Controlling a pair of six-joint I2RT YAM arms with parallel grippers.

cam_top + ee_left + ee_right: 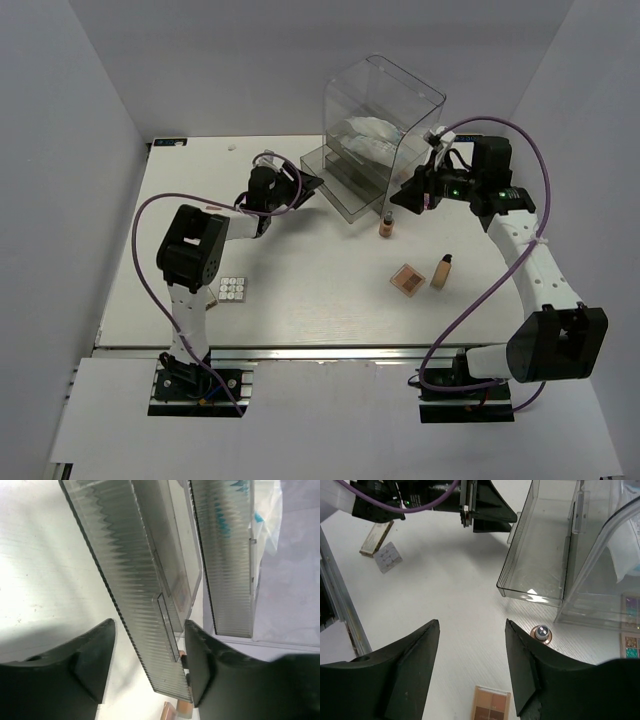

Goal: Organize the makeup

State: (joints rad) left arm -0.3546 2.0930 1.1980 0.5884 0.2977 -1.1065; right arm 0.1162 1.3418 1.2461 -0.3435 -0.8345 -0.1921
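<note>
My left gripper (148,647) is spread astride the ribbed front of the pulled-out drawer (131,580), my right gripper (472,626) spread off-centre over 1 upright foundation bottle (541,632) just near the clear box (385,110); I should centre on its cap before closing.

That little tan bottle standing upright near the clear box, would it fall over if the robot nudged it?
Probably. The tan bottle stands tall and narrow on a small base, so a sideways push would likely tip it. Its round outline from above suggests it could then roll. It looks rigid, so gripping shouldn't squash it.
</note>
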